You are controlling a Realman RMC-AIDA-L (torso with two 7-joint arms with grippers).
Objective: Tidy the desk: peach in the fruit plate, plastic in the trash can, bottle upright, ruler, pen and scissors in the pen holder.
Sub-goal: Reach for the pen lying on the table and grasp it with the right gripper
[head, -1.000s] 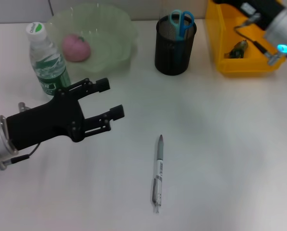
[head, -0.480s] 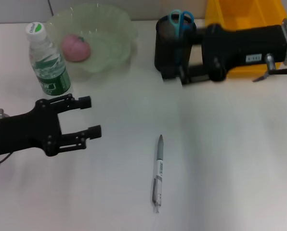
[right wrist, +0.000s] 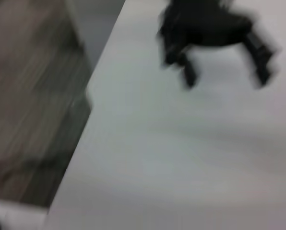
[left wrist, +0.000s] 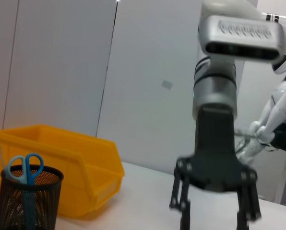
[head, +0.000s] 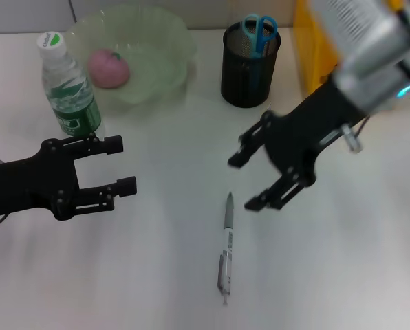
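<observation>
A grey pen point(head: 225, 247) lies on the white desk at the front middle. My right gripper point(head: 243, 183) is open and hangs just above and beside the pen's tip; it also shows in the left wrist view point(left wrist: 212, 213). My left gripper point(head: 121, 165) is open and empty at the left, apart from the pen. The peach point(head: 109, 67) lies in the green fruit plate point(head: 165, 31). The bottle point(head: 69, 86) stands upright. Blue scissors point(head: 259, 31) stand in the black mesh pen holder point(head: 246, 75). A clear ruler stands there too. No plastic shows.
A yellow bin point(head: 307, 55) stands at the back right, behind my right arm; it also shows in the left wrist view point(left wrist: 80, 163) next to the pen holder point(left wrist: 30, 203). The right wrist view is blurred and shows the left gripper point(right wrist: 215, 48) and the desk's edge.
My right arm has swung from the yellow bin past the pen holder down to the pen's tip. My left gripper has drawn back to the left and stays open.
</observation>
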